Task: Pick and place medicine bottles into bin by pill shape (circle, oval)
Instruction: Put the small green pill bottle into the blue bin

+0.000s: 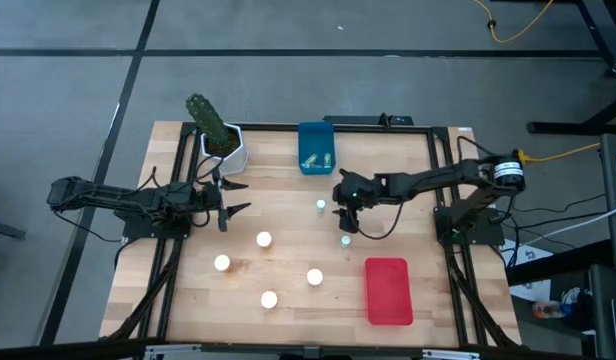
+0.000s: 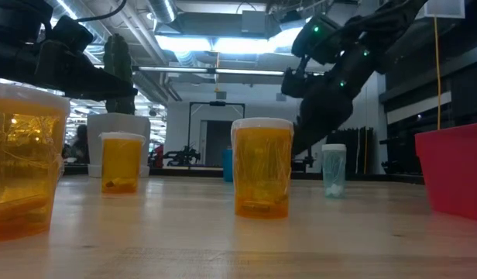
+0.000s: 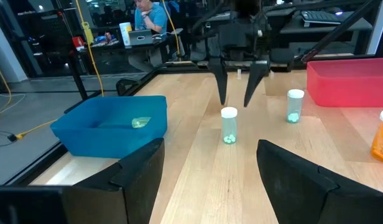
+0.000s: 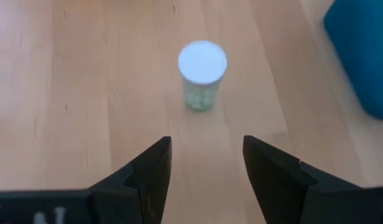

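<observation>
Two small pale greenish bottles stand on their bases on the table, one (image 1: 320, 206) in front of the blue bin (image 1: 316, 140), the other (image 1: 345, 239) nearer the red bin (image 1: 388, 292). Several orange bottles with white caps (image 1: 264, 239) (image 1: 222, 263) (image 1: 314, 277) stand at the table's middle and near side. My right gripper (image 1: 341, 212) is open and empty. It hangs fingers down just above the first pale bottle (image 4: 203, 71), a little to its right (image 3: 229, 124). My left gripper (image 1: 226, 205) is open and empty at the table's left, by the cactus pot.
The blue bin (image 3: 110, 127) at the far middle holds small pale bottles lying down (image 1: 315, 158). A white pot with a green cactus (image 1: 222, 145) stands at the far left, close to my left gripper. The red bin stands at the near right. A person sits in the room beyond.
</observation>
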Controlling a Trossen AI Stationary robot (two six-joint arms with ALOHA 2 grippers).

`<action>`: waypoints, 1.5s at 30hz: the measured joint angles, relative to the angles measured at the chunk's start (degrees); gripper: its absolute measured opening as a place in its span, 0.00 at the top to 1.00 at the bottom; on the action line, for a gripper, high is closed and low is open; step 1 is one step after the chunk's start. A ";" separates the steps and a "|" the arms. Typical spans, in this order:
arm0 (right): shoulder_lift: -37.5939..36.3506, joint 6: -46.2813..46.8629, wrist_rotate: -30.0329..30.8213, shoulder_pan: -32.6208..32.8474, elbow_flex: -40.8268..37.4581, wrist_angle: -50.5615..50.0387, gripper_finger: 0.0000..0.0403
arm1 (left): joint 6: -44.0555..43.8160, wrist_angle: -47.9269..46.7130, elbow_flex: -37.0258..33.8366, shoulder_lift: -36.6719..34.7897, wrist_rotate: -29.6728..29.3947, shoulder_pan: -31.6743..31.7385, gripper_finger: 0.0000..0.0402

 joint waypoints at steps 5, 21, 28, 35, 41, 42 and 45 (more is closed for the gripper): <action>2.57 -0.04 0.07 -0.07 0.00 4.23 0.50 | 0.00 0.00 -0.02 0.00 0.02 0.01 0.38; 7.05 -1.79 0.09 -0.07 -0.02 13.56 0.50 | 0.00 0.00 0.00 0.00 0.02 -0.01 0.38; 7.05 -2.95 0.12 -0.07 -0.02 16.34 0.50 | 0.00 0.00 -0.01 0.00 0.01 -0.01 0.38; 7.00 -2.97 0.22 -0.09 -0.02 17.24 0.50 | 0.00 0.00 -0.02 -0.02 0.00 -0.01 0.38; 7.00 -2.97 0.27 -0.09 -0.02 17.19 0.54 | 0.00 0.00 -0.02 -0.02 0.00 0.01 0.38; 7.00 -2.96 0.27 -0.09 -0.02 17.21 0.56 | 0.02 0.00 -0.02 -0.01 0.02 -0.01 0.38; 7.00 -2.86 0.26 -0.09 -0.02 17.28 0.62 | 0.00 0.00 -0.02 0.00 0.02 0.01 0.38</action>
